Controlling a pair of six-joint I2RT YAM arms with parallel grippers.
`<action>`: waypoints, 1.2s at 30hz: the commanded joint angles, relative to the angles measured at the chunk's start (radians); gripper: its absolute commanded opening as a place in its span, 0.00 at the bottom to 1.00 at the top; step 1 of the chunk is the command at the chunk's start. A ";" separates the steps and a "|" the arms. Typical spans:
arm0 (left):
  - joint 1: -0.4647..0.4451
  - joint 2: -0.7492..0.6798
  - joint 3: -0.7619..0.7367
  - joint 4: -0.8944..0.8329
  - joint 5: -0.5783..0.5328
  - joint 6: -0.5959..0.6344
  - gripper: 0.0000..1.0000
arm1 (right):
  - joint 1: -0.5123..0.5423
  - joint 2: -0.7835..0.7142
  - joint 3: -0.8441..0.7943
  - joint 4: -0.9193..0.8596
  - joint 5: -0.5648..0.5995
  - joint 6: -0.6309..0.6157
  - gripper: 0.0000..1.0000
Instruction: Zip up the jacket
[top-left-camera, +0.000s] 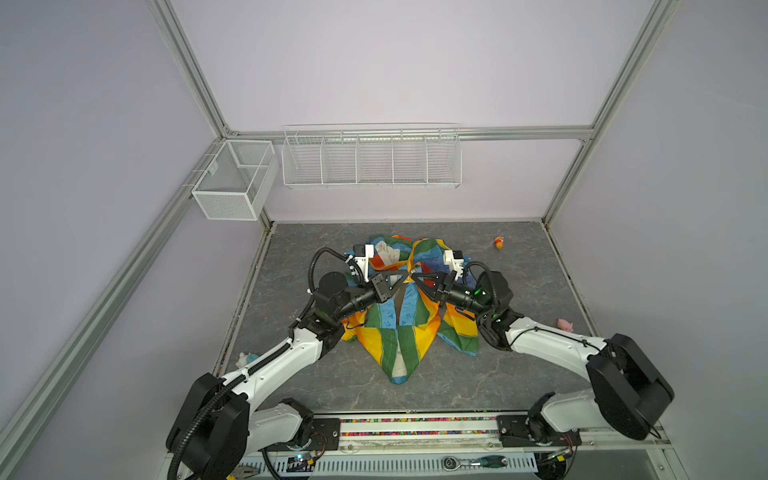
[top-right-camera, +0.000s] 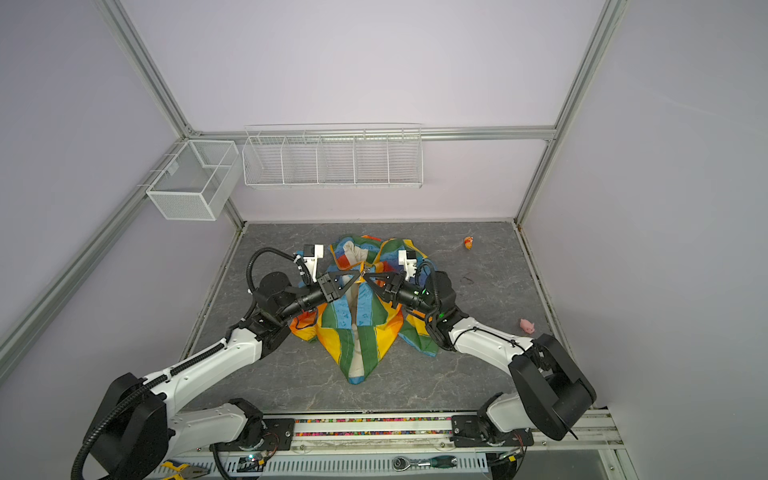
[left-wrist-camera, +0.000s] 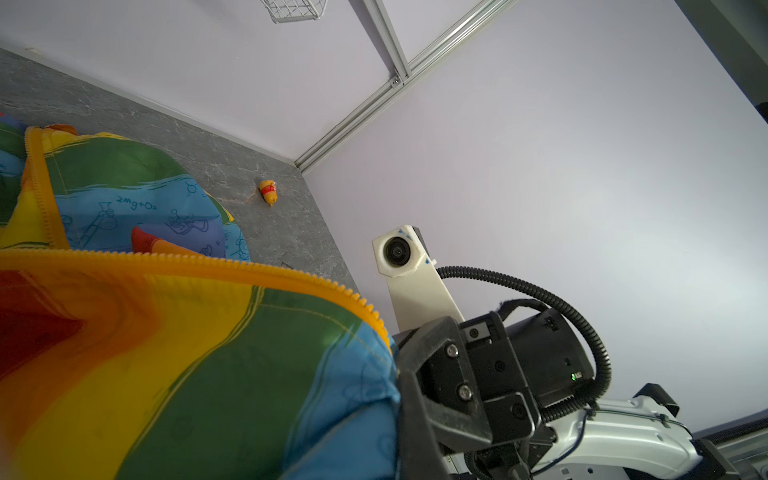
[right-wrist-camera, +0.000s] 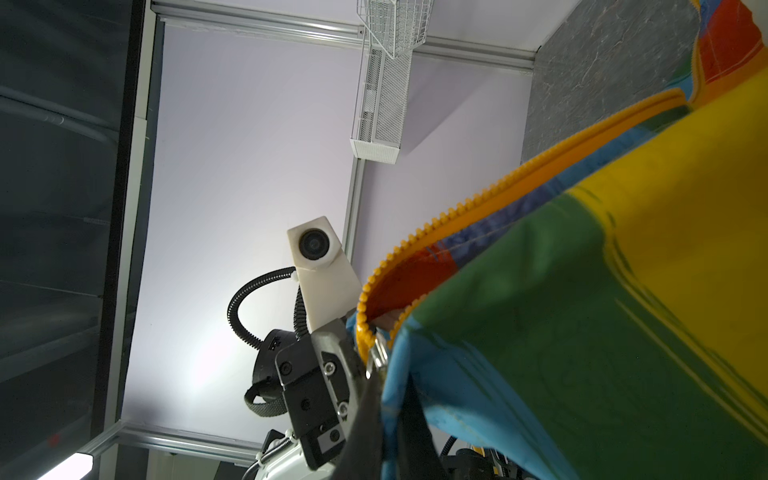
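in both top views the jacket (top-left-camera: 405, 328) lies in the middle of the grey worktop (top-left-camera: 498, 374), with its pointed end toward the arm bases. its upper middle is pulled up into a peak. the left end effector (top-left-camera: 402, 277) and the right end effector (top-left-camera: 416, 277) meet tip to tip at this peak. both are pressed together and pinch the jacket at the orange-yellow zipper strip (top-right-camera: 362, 266). a yellow toy (top-left-camera: 499, 242) and a pink toy (top-left-camera: 565, 325) lie well apart from the jacket.

in the left wrist view the striped cloth (left-wrist-camera: 208, 374) hides this arm's own fingers. the zipper strip (left-wrist-camera: 208, 262) runs across the cloth to the right end effector (left-wrist-camera: 409, 374), which touches the fabric.

in the right wrist view the metal zipper slider (right-wrist-camera: 377, 353) sits just beside the left end effector (right-wrist-camera: 349, 353). two rows of teeth part from the slider.
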 joint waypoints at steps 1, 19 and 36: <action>-0.003 -0.002 0.045 -0.047 0.049 -0.035 0.00 | 0.002 -0.026 -0.017 0.013 0.011 -0.047 0.07; -0.004 -0.017 0.031 -0.057 0.141 -0.212 0.00 | 0.009 -0.157 -0.003 -0.221 0.193 -0.278 0.06; -0.038 -0.011 0.001 -0.072 0.147 -0.219 0.00 | 0.011 -0.159 -0.012 -0.191 0.306 -0.263 0.06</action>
